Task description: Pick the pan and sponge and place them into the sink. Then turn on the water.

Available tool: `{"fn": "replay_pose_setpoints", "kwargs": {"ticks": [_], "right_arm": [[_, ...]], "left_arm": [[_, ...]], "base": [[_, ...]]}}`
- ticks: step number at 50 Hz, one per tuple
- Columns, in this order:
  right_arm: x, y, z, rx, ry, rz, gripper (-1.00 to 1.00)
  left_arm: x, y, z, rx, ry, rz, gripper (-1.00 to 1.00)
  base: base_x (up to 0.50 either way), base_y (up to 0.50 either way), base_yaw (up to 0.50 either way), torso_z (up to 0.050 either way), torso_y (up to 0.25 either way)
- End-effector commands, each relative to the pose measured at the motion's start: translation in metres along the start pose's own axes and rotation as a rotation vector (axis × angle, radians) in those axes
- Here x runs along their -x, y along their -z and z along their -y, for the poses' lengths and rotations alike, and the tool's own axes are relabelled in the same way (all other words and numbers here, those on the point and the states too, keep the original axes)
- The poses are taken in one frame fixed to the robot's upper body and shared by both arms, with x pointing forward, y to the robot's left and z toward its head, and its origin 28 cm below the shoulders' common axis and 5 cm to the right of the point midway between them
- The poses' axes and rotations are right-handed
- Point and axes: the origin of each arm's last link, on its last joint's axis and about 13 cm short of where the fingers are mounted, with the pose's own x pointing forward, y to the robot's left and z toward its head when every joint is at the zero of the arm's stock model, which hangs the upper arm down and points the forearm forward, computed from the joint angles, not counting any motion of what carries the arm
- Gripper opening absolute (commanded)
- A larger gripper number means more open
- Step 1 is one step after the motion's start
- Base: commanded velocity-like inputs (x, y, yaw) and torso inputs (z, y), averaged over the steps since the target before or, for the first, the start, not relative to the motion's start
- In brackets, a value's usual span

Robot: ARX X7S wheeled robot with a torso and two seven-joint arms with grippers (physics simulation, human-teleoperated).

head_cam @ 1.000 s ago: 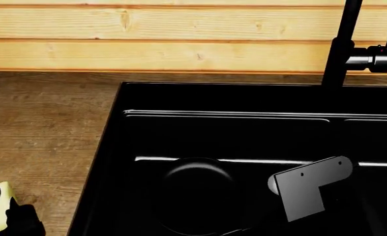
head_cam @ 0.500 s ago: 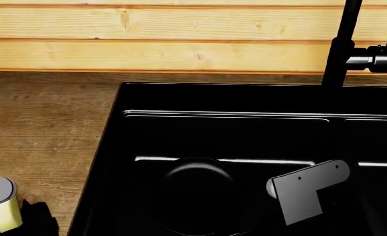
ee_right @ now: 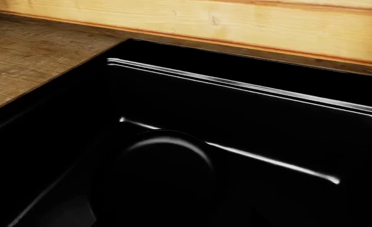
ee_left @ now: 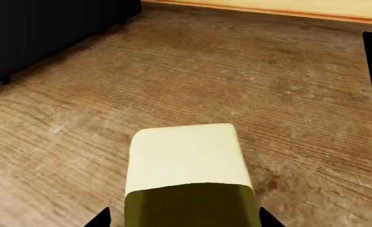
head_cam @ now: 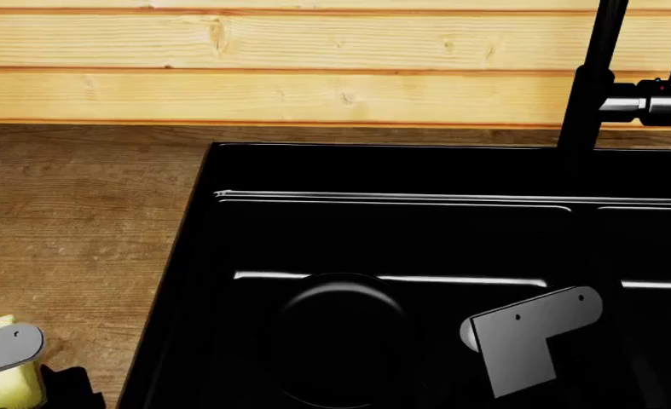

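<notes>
Gripping the sponge in the left jaws over the tabletop, you are risking dropping it short of the sink where the pan is lying; right jaws unreadable.

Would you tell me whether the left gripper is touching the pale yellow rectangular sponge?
Touching: the left wrist view shows the sponge wedged between the left gripper's black fingers.
</notes>
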Motion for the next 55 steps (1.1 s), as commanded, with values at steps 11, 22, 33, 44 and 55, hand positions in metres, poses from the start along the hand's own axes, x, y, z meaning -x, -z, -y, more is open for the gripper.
{"fn": "replay_pose_setpoints", "kwargs": {"ticks": [11, 22, 33, 44, 55], "right_arm": [[0.000, 0.002, 0.000, 0.002, 0.003, 0.001, 1.00], [0.011, -0.003, 0.001, -0.003, 0.042, 0.058, 1.00], [0.043, -0.019, 0.006, 0.007, 0.147, 0.164, 1.00], [0.063, -0.023, 0.008, 0.008, 0.190, 0.192, 1.00], [0.073, -0.028, 0.010, -0.066, 0.245, 0.256, 1.00]], "left_arm": [[0.002, -0.003, 0.001, -0.024, 0.029, 0.019, -1.00], [0.002, -0.016, 0.001, -0.028, 0.095, 0.091, -1.00], [0.006, -0.029, 0.010, -0.073, 0.323, 0.180, -1.00], [-0.007, -0.065, 0.034, -0.179, 0.554, 0.201, -1.00], [-0.007, -0.079, 0.072, -0.280, 0.845, 0.154, -1.00]], "base": [[0.00, 0.00, 0.00, 0.000, 0.000], [0.00, 0.00, 0.00, 0.000, 0.000], [0.00, 0.00, 0.00, 0.000, 0.000], [0.00, 0.00, 0.00, 0.000, 0.000], [0.00, 0.00, 0.00, 0.000, 0.000]]}}
